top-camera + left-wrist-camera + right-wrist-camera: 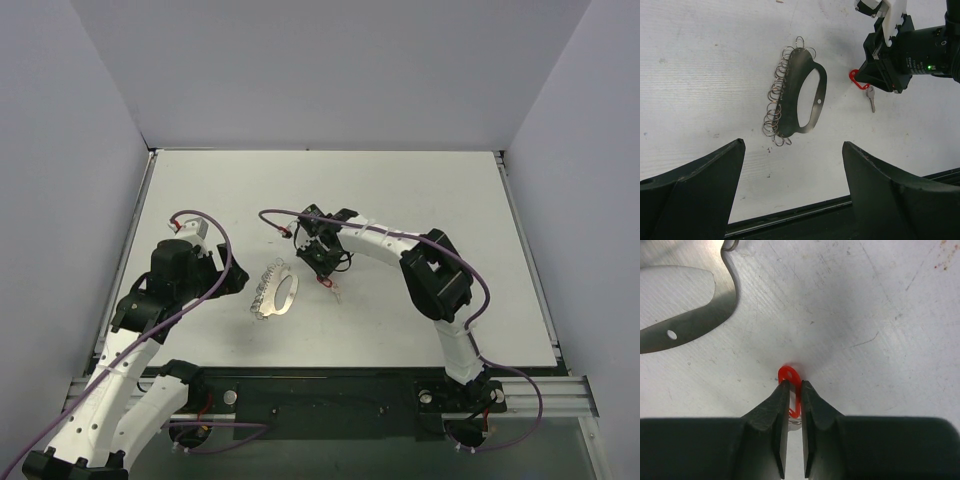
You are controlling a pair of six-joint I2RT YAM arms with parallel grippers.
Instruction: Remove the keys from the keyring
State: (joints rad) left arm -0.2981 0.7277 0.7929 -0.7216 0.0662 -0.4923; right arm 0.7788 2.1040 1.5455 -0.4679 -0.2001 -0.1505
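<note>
The keyring is a flat metal plate [278, 291] with several wire rings along its left edge; it lies flat on the table and also shows in the left wrist view [802, 95] and the right wrist view [685, 325]. The tiny key [871, 98] with its red head [789, 374] sits to the right of the plate, apart from it. My right gripper [795, 387] points down at the table and is shut on the red head; the grey blade is mostly hidden behind its fingers. My left gripper [792, 145] is open and empty, just left of the plate.
The white table [200, 200] has grey walls on three sides. A black rail [330, 395] runs along the near edge. The right arm [430, 270] reaches in from the right, with purple cables looping over both arms.
</note>
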